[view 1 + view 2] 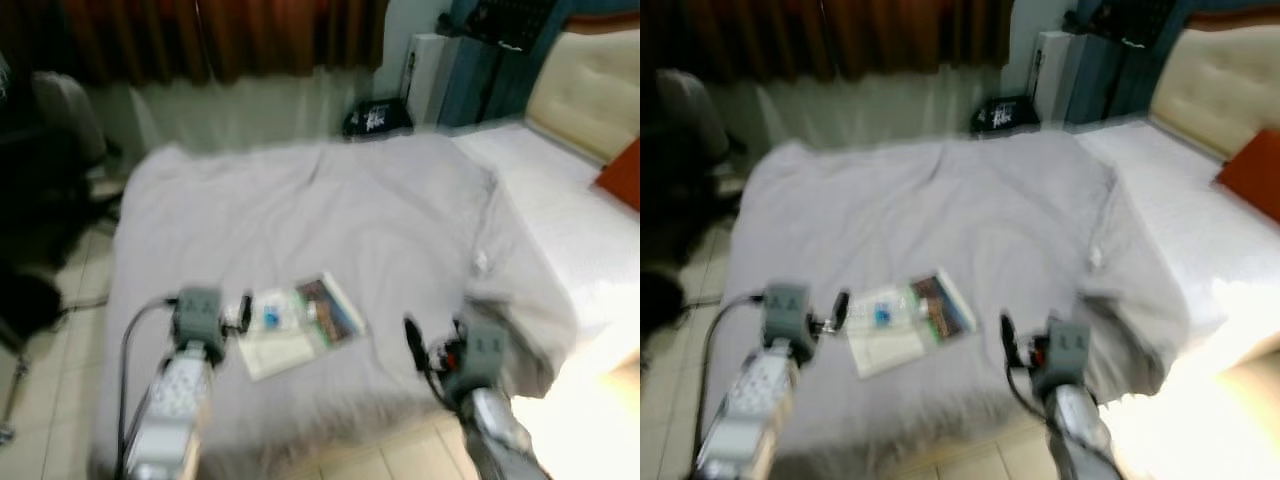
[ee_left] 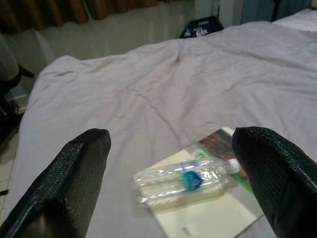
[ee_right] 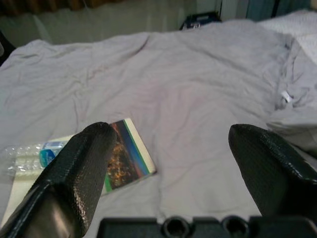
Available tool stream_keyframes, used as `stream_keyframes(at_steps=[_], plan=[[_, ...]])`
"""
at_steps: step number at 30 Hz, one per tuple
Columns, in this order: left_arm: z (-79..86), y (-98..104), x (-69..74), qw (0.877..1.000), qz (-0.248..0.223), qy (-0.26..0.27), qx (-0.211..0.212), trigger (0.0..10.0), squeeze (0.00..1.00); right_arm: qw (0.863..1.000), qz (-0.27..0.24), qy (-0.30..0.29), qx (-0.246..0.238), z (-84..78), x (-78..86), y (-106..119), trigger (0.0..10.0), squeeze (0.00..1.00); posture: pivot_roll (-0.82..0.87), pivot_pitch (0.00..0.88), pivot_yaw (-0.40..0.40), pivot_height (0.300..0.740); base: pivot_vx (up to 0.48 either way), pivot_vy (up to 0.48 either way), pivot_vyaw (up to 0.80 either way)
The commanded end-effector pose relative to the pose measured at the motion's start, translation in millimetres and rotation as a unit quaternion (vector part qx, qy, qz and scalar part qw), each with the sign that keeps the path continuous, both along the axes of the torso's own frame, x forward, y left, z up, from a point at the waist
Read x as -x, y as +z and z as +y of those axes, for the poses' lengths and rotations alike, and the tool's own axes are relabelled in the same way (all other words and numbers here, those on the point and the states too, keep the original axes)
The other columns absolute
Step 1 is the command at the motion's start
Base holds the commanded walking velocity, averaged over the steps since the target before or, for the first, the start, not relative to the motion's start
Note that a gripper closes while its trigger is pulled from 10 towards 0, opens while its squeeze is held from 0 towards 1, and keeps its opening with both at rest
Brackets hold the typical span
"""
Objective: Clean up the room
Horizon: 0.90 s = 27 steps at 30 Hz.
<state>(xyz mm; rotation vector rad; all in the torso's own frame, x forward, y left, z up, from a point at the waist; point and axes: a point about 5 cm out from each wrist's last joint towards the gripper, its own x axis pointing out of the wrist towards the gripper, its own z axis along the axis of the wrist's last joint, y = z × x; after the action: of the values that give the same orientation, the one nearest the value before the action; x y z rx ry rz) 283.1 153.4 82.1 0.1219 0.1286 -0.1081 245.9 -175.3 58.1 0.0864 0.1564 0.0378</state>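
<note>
A clear plastic water bottle (image 2: 184, 180) with a blue label lies on its side on top of a booklet (image 1: 300, 325) with a colourful cover, near the foot edge of a bed under a grey quilt (image 1: 330, 220). My left gripper (image 2: 173, 193) is open, raised just short of the bottle, which sits between its fingers (image 2: 74, 173) in the left wrist view. My right gripper (image 3: 173, 168) is open too, held over the quilt to the right of the booklet (image 3: 124, 156), with nothing in it.
A black bag (image 1: 376, 118) lies on the floor beyond the bed, by the curtain. A dark chair (image 1: 45, 190) stands at the left. A white mattress (image 1: 570, 200) and a beige headboard (image 1: 590, 85) are at the right, with an orange cushion (image 1: 622, 172).
</note>
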Motion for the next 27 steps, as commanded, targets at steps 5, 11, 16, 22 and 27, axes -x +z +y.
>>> stream_keyframes(at_steps=[5,11,16,22,27], plan=[[8.1,2.3,-3.8,1.000,-0.009,0.007,-0.009,10.0,0.00,1.000,-0.006,0.003,-0.006,4.6,-2.5,2.5,10.0,0.00,-0.05,0.000,-0.008,0.740,0.000,0.000,0.00],[9.1,2.3,-6.8,1.000,-0.009,0.005,-0.005,10.0,0.00,1.000,-0.005,-0.004,-0.005,2.1,-0.7,1.6,10.0,0.00,-0.05,0.000,-0.004,0.740,0.335,0.167,0.00],[6.1,3.8,-8.7,1.000,-0.014,-0.002,-0.006,10.0,0.00,1.000,-0.006,-0.006,-0.005,2.4,-0.2,1.4,10.0,0.00,-0.05,0.000,-0.003,0.740,0.416,0.192,0.00],[0.2,3.8,-11.3,1.000,-0.013,-0.018,-0.013,10.0,0.00,1.000,-0.006,-0.008,-0.005,2.4,0.7,1.3,10.0,0.00,-0.06,0.000,0.002,0.740,0.336,0.121,0.00],[-1.6,-1.6,-17.3,0.999,0.007,-0.027,-0.035,10.0,0.00,1.000,-0.003,-0.009,-0.003,1.7,3.3,0.2,10.0,0.00,-0.07,0.000,0.008,0.740,0.000,0.000,0.00]])
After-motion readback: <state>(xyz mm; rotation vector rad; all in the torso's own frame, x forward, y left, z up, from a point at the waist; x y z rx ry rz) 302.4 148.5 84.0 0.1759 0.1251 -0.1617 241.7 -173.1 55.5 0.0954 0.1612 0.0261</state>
